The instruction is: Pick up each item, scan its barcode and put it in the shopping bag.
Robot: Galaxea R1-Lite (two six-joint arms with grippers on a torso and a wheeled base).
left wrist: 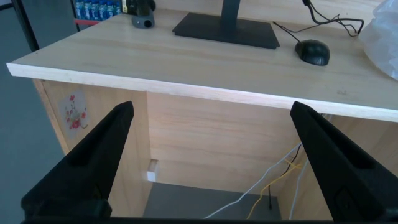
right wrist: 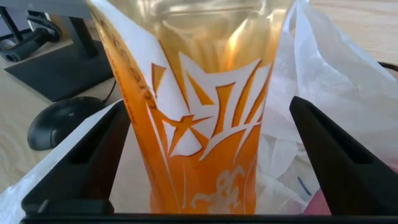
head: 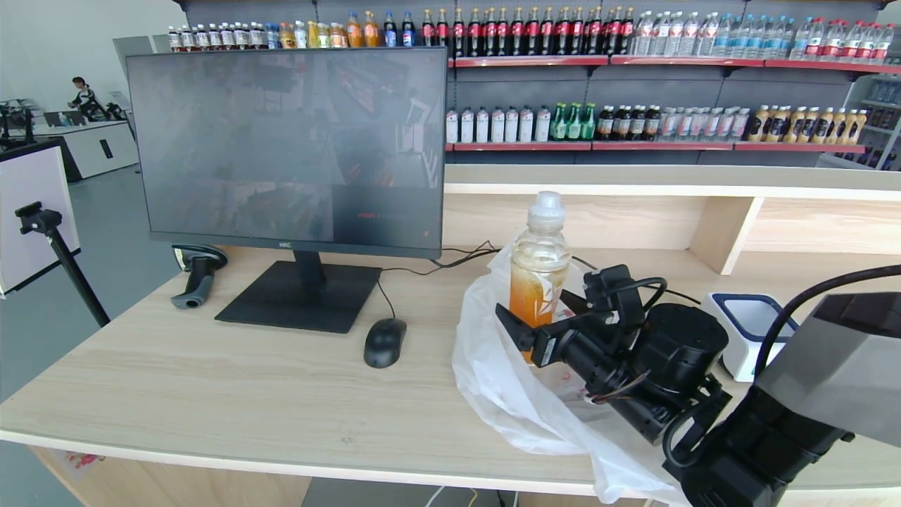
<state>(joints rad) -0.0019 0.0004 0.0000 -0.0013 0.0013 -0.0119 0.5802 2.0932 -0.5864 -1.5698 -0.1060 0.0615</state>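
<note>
While standing in shopping bag, orange-labelled bottle; right hand spread around it

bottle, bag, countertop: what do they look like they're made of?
Bottle: clear, glossy plastic, probably PET. The upper wall is see-through with glints, and the lower part carries an orange-and-white print.
Bag: thin, translucent white plastic film. It crumples in soft folds.
Countertop: pale, matte board with a wood grain. It is likely laminate, but solid wood can't be ruled out.
</note>
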